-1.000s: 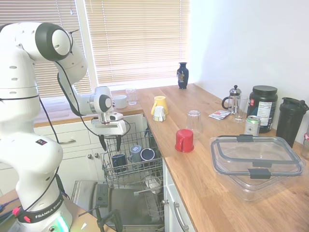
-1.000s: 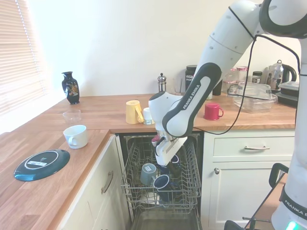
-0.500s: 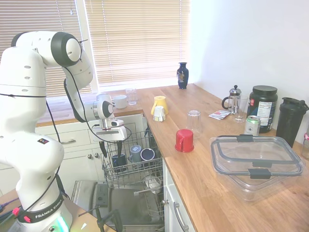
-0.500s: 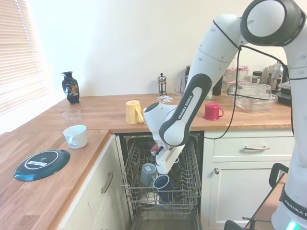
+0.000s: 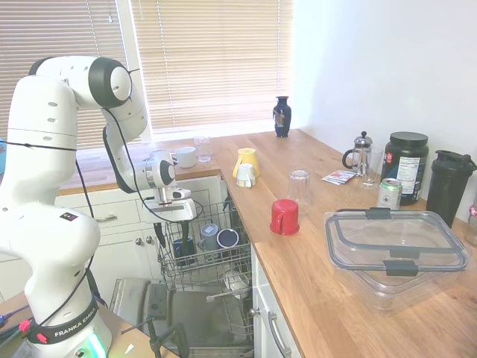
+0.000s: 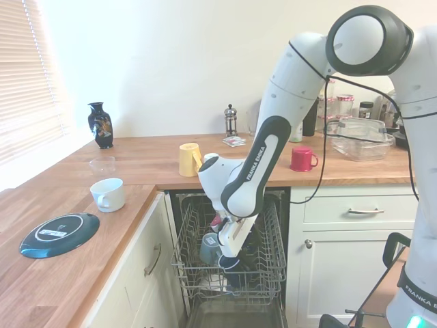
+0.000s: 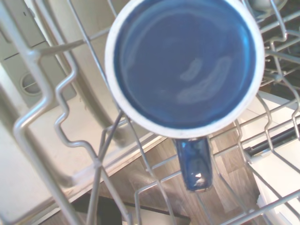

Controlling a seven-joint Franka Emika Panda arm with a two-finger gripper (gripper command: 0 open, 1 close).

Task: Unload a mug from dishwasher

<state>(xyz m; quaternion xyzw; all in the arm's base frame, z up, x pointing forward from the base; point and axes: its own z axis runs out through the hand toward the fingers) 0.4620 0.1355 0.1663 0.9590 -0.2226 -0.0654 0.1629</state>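
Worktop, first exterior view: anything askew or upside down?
Two things stand mouth down near the worktop edge above the dishwasher: the red mug and the clear glass behind it. No spill or damage shows.

Arm bent low, claw (image 5: pixel 171 237) downward.

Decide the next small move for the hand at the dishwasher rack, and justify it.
Probably lower the hand straight down a little, so its open fingers straddle the mug. The hand hangs just above that mug, which stands mouth-down in the rack and is not yet gripped.
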